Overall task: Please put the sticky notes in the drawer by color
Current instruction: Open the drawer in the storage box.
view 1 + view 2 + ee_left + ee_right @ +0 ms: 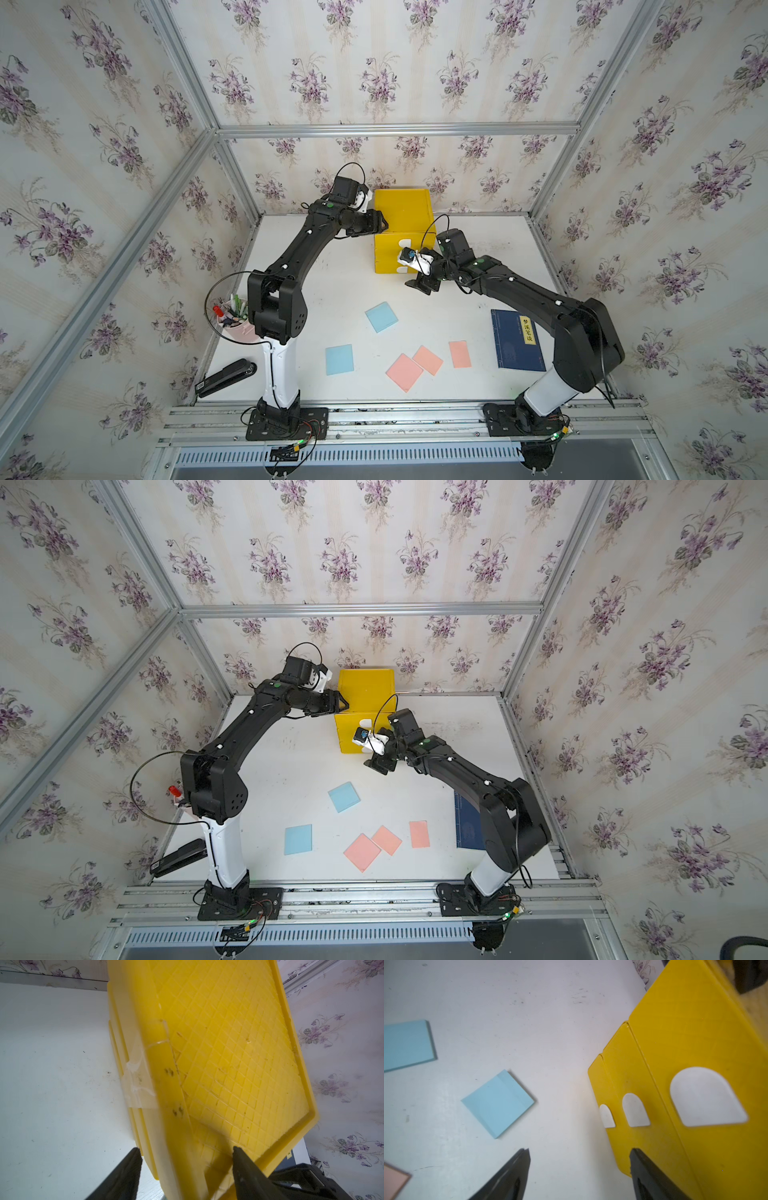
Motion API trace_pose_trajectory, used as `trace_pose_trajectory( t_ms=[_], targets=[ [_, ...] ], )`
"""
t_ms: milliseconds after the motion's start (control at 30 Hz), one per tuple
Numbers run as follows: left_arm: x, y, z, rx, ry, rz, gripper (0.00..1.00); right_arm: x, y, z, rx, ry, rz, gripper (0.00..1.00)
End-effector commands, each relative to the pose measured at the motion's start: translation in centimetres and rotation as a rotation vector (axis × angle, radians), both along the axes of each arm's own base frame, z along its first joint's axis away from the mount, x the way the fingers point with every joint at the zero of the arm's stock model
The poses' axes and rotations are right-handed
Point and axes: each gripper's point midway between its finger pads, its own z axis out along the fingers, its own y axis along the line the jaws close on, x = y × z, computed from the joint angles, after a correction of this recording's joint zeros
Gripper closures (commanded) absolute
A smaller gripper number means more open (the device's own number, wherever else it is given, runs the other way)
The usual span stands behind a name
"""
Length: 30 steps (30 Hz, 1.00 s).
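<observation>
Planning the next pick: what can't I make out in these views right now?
- Inside the bright yellow plastic three-drawer chest: its top and fronts hide the contents in every view.
- Dark blue book: mostly behind the right arm in a top view.
- Left claw: wrist view is blurred there; whether it touches the chest is unclear.

We could read only one text: a yellow label (527, 330) on the dark blue book (515, 353) carried Chinese characters, seemingly 梦溪笔谈
</observation>
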Motion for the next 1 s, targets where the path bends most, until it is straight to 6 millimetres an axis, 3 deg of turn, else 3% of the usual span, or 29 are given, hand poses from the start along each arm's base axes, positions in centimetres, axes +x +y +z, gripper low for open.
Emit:
trace_pose_trajectory(
  t_ms=[0, 300, 567, 800, 967],
  targets=[
    [-1.5, 1.3, -2.3, 0.074, 0.092, 0.023, 0.32, 2.7, 0.6, 0.7, -0.042, -0.158, 0.039, 0.20],
    [-1.9, 1.2, -2.5, 0.069, 0.097, 0.021, 0.32, 5.8, 1.1, -1.7, -0.133, -0.201, 0.031, 0.21],
    [-2.0, 1.1, -2.7, 0.062, 0.102, 0.017, 0.32, 5.3, 2.2, -3.4, -0.169, -0.180, 0.069, 0.21],
    [-2.2, 1.3, -2.7, 0.070, 0.102, 0.015, 0.32, 0.6, 1.7, -5.6, -0.142, 0.047, 0.093, 0.26],
    [-2.2, 1.4, -2.7, 0.074, 0.102, 0.019, 0.32, -3.6, 1.6, -5.8, -0.114, 0.116, 0.099, 0.28]
  ],
)
